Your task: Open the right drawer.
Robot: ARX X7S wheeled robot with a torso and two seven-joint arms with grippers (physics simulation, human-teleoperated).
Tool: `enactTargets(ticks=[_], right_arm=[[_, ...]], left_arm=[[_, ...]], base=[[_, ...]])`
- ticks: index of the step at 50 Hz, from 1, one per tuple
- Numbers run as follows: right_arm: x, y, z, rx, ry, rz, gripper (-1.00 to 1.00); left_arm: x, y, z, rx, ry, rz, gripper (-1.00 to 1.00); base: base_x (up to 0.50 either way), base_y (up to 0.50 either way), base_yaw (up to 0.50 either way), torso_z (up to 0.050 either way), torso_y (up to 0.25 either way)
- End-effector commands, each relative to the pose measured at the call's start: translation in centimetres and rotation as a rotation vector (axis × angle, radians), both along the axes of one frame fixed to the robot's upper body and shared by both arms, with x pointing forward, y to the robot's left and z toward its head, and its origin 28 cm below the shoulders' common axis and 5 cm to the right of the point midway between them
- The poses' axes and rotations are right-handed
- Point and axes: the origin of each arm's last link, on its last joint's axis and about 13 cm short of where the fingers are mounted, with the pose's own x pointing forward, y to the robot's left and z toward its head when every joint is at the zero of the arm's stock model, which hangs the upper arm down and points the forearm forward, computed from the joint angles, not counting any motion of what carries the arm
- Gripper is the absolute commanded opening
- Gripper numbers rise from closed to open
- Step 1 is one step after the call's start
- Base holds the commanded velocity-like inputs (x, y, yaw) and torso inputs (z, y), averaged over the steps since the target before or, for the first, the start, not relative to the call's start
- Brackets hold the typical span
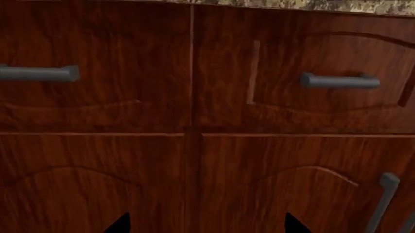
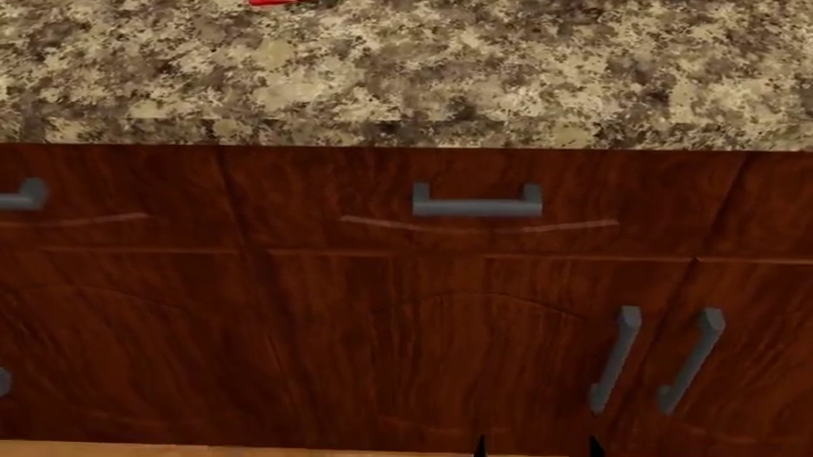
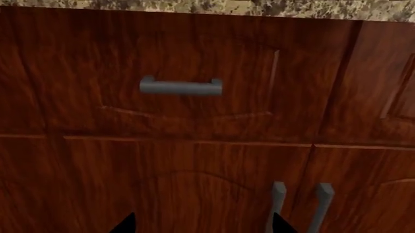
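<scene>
Under the granite tabletop (image 2: 406, 76), the right drawer (image 2: 483, 181) is sitting shut, both grippers' fingers (image 3: 126, 224) spread, gripping nothing.

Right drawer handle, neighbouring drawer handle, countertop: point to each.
right drawer handle (image 2: 477, 204), head view, middle of the bar.
neighbouring drawer handle (image 2: 23, 197), head view, visible end.
countertop (image 2: 406, 76), head view, bare granite.
</scene>
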Motion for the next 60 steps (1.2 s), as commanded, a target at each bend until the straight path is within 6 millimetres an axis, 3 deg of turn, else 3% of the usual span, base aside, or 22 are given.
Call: enactTargets(ticks=[1,11,18,20,30,38,60], right_arm=[[0.0,0.0,0.3,0.002,-0.007,0.002,1.00],[0.0,-0.1,-0.5,0.005,-0.009,-0.002,1.00],[0.0,-0.1,0.4,-0.006,-0.016,-0.001,1.00],[0.0,-0.1,-0.4,-0.013,-0.014,-0.002,1.00],[0.0,-0.1,0.5,-0.009,-0.011,-0.004,1.00],[0.0,-0.2,-0.4,-0.012,-0.011,-0.008,1.00],[0.0,-0.3,0.3,-0.010,-0.014,-0.015,1.00]], left_arm=[[0.0,0.0,0.1,0.004,-0.006,0.005,1.00],[0.0,0.1,-0.2,-0.009,0.001,0.010,1.00],[0.1,0.1,-0.1,-0.012,-0.003,0.010,1.00],[0.1,0.1,-0.2,-0.013,-0.002,0.009,1.00],[0.0,0.1,-0.1,-0.011,0.006,0.009,1.00],[0.0,0.0,0.0,-0.010,0.006,0.008,1.00],[0.0,0.1,-0.1,-0.012,0.001,0.006,1.00]], base=[[-0.01,0.00,0.00,0.000,-0.250],[0.00,0.00,0.00,0.000,-0.100],[0.00,0.00,0.00,0.000,0.000],[0.00,0.00,0.00,0.000,0.000],[0.00,0.00,0.00,0.000,0.000],[0.00,0.00,0.00,0.000,0.000],[0.09,0.09,0.00,0.000,0.000]])
